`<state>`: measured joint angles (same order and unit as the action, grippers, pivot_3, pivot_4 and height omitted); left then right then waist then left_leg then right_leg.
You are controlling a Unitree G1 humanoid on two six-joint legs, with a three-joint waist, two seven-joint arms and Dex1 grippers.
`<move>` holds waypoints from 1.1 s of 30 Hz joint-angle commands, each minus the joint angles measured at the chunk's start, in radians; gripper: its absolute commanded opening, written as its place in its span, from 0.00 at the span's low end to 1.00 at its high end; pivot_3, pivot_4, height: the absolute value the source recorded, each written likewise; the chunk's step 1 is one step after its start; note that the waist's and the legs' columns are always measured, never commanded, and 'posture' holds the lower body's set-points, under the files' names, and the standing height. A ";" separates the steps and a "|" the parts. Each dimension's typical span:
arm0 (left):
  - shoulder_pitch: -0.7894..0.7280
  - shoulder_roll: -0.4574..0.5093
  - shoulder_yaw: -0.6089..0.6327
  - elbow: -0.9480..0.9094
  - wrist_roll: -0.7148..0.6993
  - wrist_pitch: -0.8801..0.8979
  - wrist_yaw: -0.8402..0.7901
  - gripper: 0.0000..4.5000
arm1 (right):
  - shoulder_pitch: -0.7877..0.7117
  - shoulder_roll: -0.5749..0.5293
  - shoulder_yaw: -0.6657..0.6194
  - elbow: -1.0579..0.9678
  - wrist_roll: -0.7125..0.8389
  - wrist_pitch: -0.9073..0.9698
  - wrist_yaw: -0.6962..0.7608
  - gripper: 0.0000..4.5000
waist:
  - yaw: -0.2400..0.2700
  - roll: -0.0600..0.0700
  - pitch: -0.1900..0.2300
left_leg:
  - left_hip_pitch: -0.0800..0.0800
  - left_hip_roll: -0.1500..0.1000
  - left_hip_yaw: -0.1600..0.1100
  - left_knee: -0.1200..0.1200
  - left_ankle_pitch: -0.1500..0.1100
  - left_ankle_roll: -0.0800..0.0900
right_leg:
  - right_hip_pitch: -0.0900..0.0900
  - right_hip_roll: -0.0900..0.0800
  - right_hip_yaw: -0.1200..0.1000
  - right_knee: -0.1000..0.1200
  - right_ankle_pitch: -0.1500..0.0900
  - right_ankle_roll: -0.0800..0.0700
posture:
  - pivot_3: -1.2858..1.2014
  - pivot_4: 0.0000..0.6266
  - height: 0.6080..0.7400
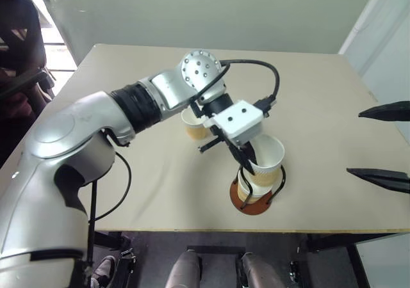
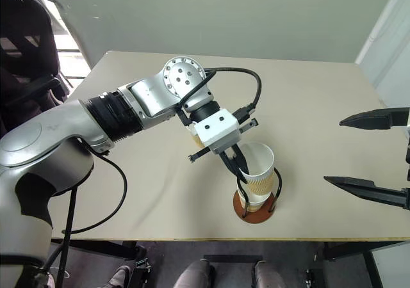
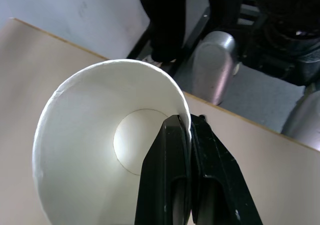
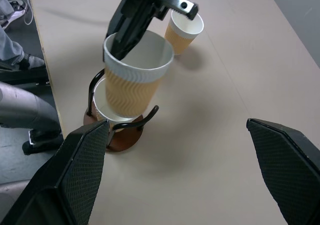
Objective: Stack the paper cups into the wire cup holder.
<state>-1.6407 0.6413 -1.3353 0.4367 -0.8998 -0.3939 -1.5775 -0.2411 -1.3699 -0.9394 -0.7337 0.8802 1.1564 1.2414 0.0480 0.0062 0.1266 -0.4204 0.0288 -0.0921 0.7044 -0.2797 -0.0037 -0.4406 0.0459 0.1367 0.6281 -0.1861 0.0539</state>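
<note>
No brand, label or writing can be read on any cup or on the holder.

The left tool (image 2: 241,165) is pressed together on the rim of a paper cup (image 1: 268,159), one finger inside the white wall and one outside, as the left wrist view shows. The held cup is tilted, its mouth up and leaning away from the tool, its base down between the wire loops of the holder (image 2: 255,211). Its ribbed tan side sits partly inside a lower cup (image 4: 107,110) that stands upright in the holder, mouth up. The holder's rust-brown base rests on the surface (image 1: 320,89) near its front edge.

A third cup (image 4: 183,31) stands upright on the surface just behind the left arm's wrist, apart from the holder, mouth up.

The right tool (image 1: 384,144) hangs at the right side with its fingers spread wide, holding nothing, well apart from the cups.
</note>
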 commanded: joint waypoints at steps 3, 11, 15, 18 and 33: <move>-0.038 -0.007 -0.020 0.005 0.004 -0.039 -0.037 0.01 | -0.001 -0.005 -0.041 -0.005 0.004 -0.012 -0.019 1.00 | 0.000 0.000 0.000 | 0.000 0.000 0.000 0.001 0.000 0.000 | 0.000 0.000 0.000 0.000 0.000 0.000 | 0.52 0.24 1.00; -0.043 -0.024 -0.027 0.030 0.017 -0.058 -0.037 0.01 | 0.010 -0.003 -0.057 -0.014 0.006 -0.004 -0.024 1.00 | 0.000 0.000 0.000 | 0.000 0.000 0.001 0.001 0.000 0.001 | 0.000 0.000 0.000 0.000 0.000 0.000 | 0.52 0.24 1.00; -0.045 -0.022 -0.034 0.033 0.024 -0.066 -0.037 0.01 | 0.017 -0.002 -0.059 -0.013 0.001 -0.008 -0.026 1.00 | 0.000 0.000 0.000 | 0.000 0.000 0.001 0.001 -0.001 0.001 | 0.000 0.000 0.000 0.000 0.000 0.000 | 0.52 0.24 1.00; -0.047 -0.019 -0.037 0.033 0.022 -0.060 -0.037 0.01 | 0.021 -0.001 -0.054 -0.011 -0.004 -0.017 -0.029 1.00 | 0.000 0.000 0.000 | 0.000 0.000 0.001 0.002 -0.001 0.001 | 0.000 0.000 0.000 0.000 0.000 0.000 | 0.52 0.24 1.00; -0.037 -0.044 -0.003 0.073 0.044 -0.053 -0.037 0.99 | 0.047 0.005 -0.057 -0.008 -0.015 -0.043 -0.031 1.00 | 0.000 0.000 0.000 | 0.000 0.000 0.001 0.003 -0.001 0.001 | 0.000 0.000 0.000 0.001 0.000 0.000 | 0.52 0.24 1.00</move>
<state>-1.6523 0.6005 -1.3790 0.5033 -0.8628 -0.4388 -1.5780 -0.1903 -1.3656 -0.9589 -0.7490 0.8777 1.1256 1.2173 0.0480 0.0062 0.1266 -0.4206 0.0289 -0.0912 0.7079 -0.2807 -0.0025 -0.4404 0.0456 0.1368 0.6288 -0.1860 0.0541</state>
